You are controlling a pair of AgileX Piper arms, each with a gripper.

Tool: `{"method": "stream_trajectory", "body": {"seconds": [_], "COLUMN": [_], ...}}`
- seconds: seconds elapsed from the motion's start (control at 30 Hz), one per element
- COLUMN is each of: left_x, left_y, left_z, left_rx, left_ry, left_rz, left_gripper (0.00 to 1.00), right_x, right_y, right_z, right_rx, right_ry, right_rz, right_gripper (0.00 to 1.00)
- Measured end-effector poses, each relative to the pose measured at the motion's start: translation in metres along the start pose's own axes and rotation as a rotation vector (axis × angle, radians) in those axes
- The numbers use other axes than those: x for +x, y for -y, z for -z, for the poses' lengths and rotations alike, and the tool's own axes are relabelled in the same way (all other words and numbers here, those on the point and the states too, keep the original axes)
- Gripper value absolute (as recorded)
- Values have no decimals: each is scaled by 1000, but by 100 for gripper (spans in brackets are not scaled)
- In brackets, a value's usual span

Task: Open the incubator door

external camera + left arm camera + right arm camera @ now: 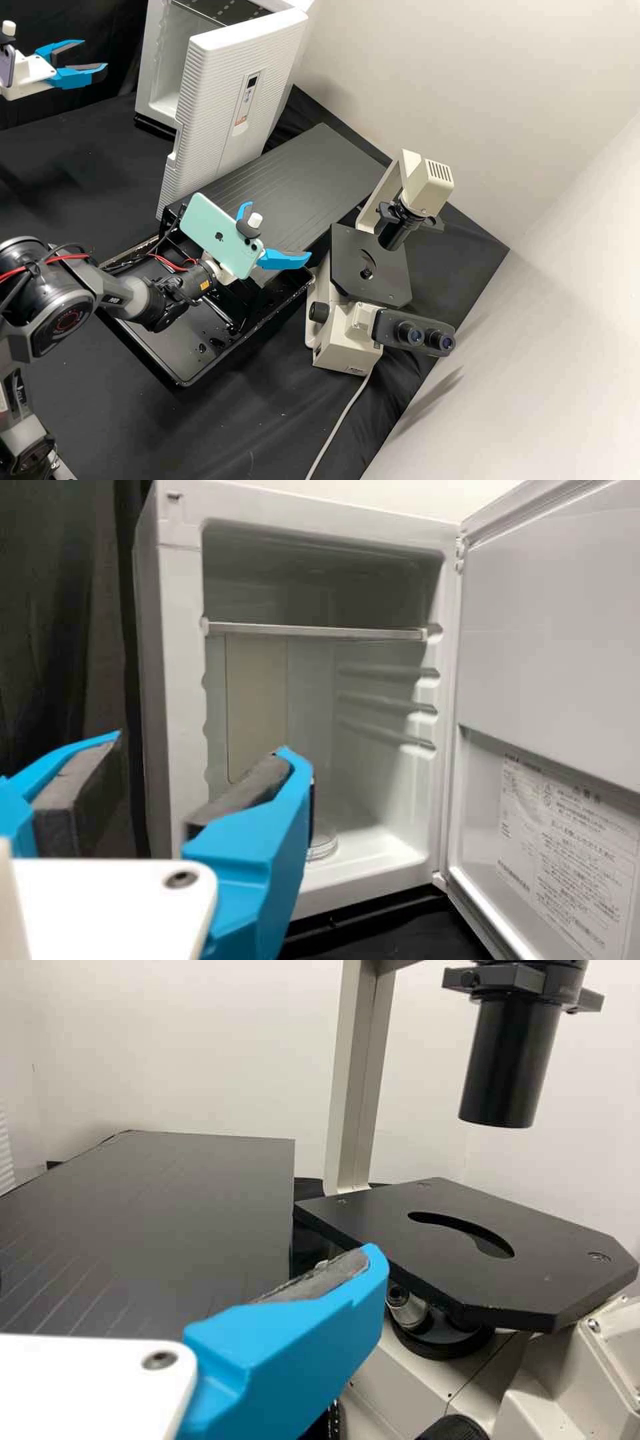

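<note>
The white incubator point(155, 73) stands with its ribbed door point(223, 100) swung well open. In the left wrist view the incubator point(180, 690) shows its inside and a shelf, and the door point(550, 630) stands out from the hinge side. My left gripper point(95, 55) is in front of the incubator, apart from the door; in its own view the left gripper point(205, 743) is open with nothing between its fingers. Over the black tray, my right gripper point(276, 231) is open and empty, pointing toward the microscope; its wrist view shows the right gripper point(190, 1263) with one blue finger.
A microscope point(347, 340) stands right of the black tray point(170, 377), its stage point(500, 1270) close beyond my right gripper. A dark flat panel point(320, 167) lies between door and microscope. A pale cable point(337, 423) runs toward the front edge.
</note>
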Motion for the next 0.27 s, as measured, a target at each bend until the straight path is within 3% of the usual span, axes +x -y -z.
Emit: {"method": "stream_trajectory", "body": {"seconds": [0.27], "left_x": [1], "left_y": [6], "left_z": [1], "left_rx": [-24], "left_ry": [-26], "left_rz": [16], "left_gripper": [100], "right_x": [0], "right_y": [0], "right_z": [0], "right_rx": [0], "right_ry": [0], "right_rz": [0], "right_gripper": [100]}}
